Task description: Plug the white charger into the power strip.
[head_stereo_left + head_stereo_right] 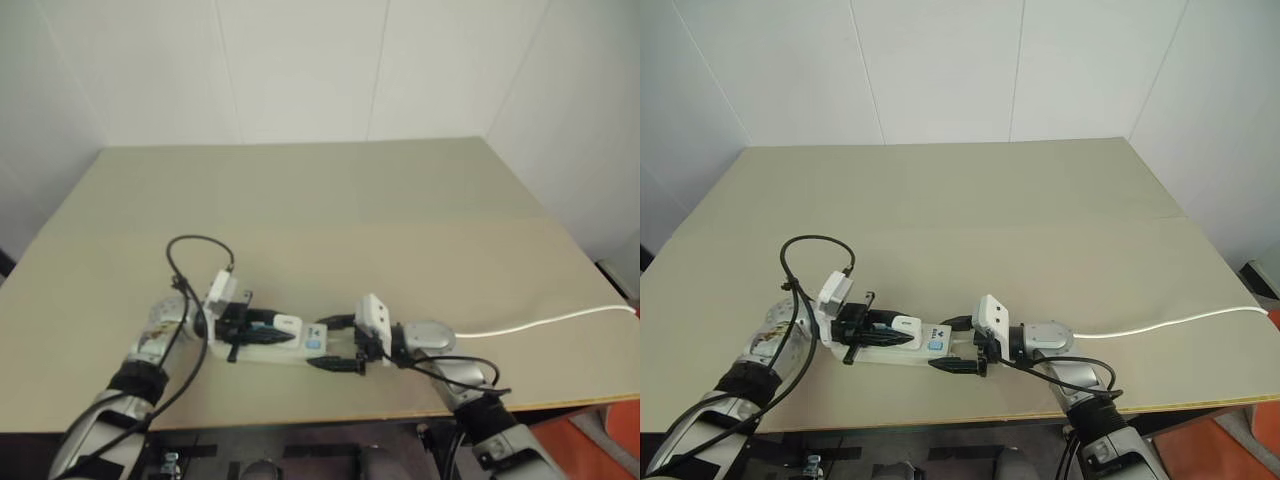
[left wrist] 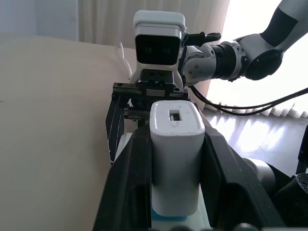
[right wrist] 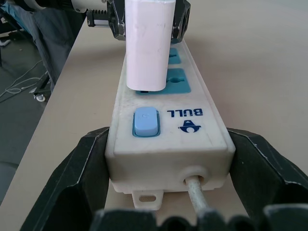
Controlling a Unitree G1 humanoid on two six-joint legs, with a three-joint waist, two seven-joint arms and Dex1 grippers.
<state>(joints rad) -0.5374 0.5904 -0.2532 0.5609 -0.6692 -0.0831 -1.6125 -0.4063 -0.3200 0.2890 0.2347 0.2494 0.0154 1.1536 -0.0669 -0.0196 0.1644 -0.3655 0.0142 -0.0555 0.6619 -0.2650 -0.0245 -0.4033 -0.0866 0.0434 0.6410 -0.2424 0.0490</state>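
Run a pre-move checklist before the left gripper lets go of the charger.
1. Left gripper shut on the white charger: ok.
2. Charger upright on a blue socket of the power strip: ok.
3. Charger base flush, prongs fully in: cannot tell.
4. Right gripper bracing the strip's switch end, fingers on both sides: ok.
5. Strip flat on the table: ok.

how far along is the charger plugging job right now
Done: the right gripper braces the switch end of the power strip on the table, a finger on each side. In hand: the left gripper is shut on the white charger, which stands upright on a blue socket beside the switch. Left: whether it is fully seated can't be told; then let go.
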